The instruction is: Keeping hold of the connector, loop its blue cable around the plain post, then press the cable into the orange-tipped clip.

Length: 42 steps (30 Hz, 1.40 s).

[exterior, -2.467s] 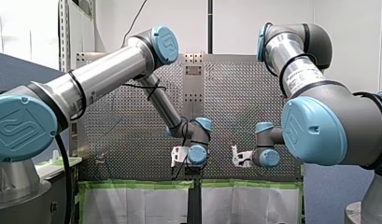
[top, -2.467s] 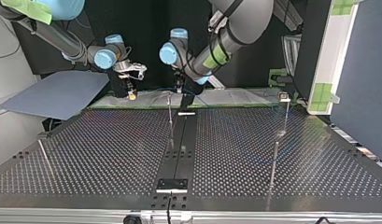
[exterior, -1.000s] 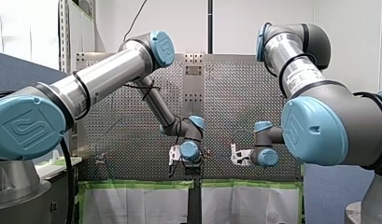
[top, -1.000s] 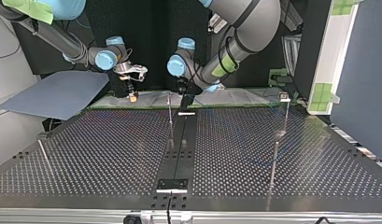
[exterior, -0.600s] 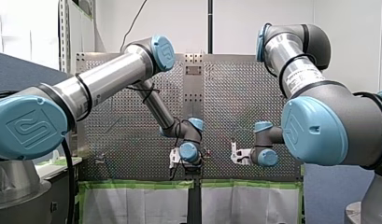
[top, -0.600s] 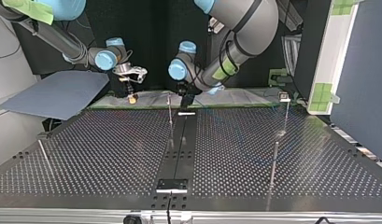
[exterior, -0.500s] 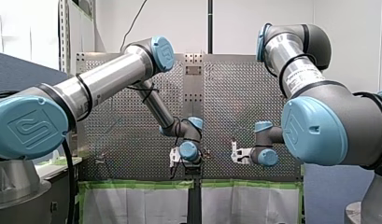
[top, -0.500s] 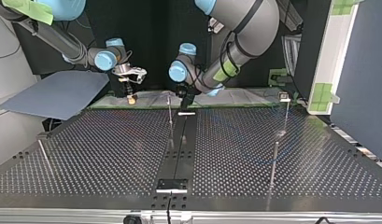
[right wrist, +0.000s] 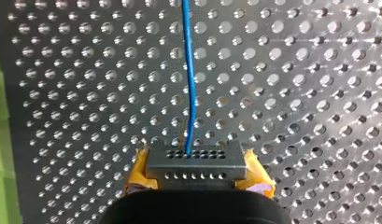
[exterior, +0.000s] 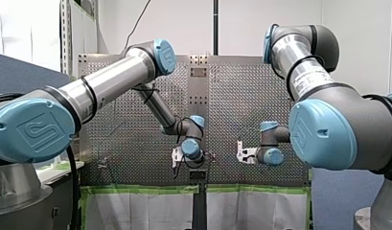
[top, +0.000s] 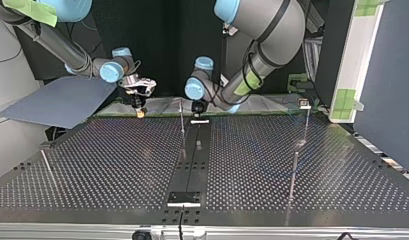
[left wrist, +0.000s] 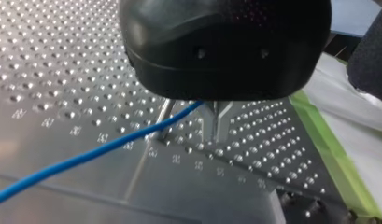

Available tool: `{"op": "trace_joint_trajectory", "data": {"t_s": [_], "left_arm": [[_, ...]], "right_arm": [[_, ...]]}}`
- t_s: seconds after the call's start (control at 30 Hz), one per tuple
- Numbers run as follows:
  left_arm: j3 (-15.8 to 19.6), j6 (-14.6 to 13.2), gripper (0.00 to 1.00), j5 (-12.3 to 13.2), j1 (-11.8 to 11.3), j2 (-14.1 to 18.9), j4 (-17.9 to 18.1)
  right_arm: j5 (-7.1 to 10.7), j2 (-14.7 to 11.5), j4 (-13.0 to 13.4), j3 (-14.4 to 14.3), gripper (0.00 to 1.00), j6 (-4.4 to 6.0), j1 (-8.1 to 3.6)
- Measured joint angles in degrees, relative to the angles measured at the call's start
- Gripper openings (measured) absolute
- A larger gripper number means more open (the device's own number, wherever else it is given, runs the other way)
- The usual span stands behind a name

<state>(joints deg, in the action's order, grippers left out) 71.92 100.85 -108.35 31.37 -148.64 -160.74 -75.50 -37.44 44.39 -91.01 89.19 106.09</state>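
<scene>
Connector (right wrist: 196,162) within my right tool (right wrist: 198,171)

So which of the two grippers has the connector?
My right gripper: its yellow pads clamp the grey connector, the blue cable running out ahead. My left gripper shows only cable by it.

In the top view, our right gripper (top: 138,111) hangs over the far left of the perforated metal table (top: 117,165). Our left gripper (top: 197,111) is at the far middle, just right of the thin plain metal post (top: 182,127). The grey block connector (right wrist: 196,161) sits in our right gripper, with its blue cable (right wrist: 188,84) running ahead over the table.
</scene>
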Motion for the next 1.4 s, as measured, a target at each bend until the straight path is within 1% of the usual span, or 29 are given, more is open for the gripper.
{"op": "trace_joint_trajectory", "data": {"t_s": [0.13,0.27,0.5,0.73,1.1,1.13,1.17,1.2,1.27,1.3,1.37,1.4], "left_arm": [[-1.0,0.4,0.02,-0.9,-0.4,0.0,-1.4],[-1.8,0.5,0.02,-1.8,-0.5,0.0,-2.2],[-2.6,0.6,0.02,-2.8,-0.4,0.0,-2.8],[-3.0,0.6,0.02,-4.0,-0.3,0.0,-2.8],[-3.4,0.6,0.02,-5.7,0.0,0.0,-2.8],[-3.4,0.6,0.04,-5.8,0.0,0.0,-2.8],[-3.4,0.6,0.09,-5.8,0.0,0.0,-2.8],[-3.4,0.6,0.09,-5.8,0.1,0.0,-2.9],[-3.4,0.6,0.27,-5.8,0.1,0.0,-2.9],[-3.3,0.5,0.27,-5.7,0.2,0.0,-2.8],[-3.3,0.3,0.57,-5.3,0.3,0.0,-2.8],[-3.3,0.2,0.57,-5.2,0.4,0.0,-2.8]], "right_arm": [[0.06,0.0,-2.4,2.1,0.00,-0.04,0.10],[0.08,0.1,-3.9,3.0,0.00,0.02,0.07],[0.10,0.3,-4.4,3.4,0.00,0.02,0.05],[0.24,1.5,-5.3,4.3,0.00,-0.32,0.20],[0.33,1.6,-5.7,4.8,0.00,-0.49,0.27],[0.33,1.7,-5.7,4.8,0.00,-0.48,0.28],[0.34,1.7,-5.7,4.8,0.00,-0.49,0.29],[0.33,1.7,-5.7,4.8,0.00,-0.49,0.29],[0.34,1.7,-5.8,4.8,0.00,-0.49,0.30],[0.34,1.7,-5.8,4.8,0.00,-0.49,0.32],[0.34,1.7,-5.8,4.8,0.00,-0.49,0.36],[0.35,1.7,-5.9,4.8,0.00,-0.49,0.38]]}}
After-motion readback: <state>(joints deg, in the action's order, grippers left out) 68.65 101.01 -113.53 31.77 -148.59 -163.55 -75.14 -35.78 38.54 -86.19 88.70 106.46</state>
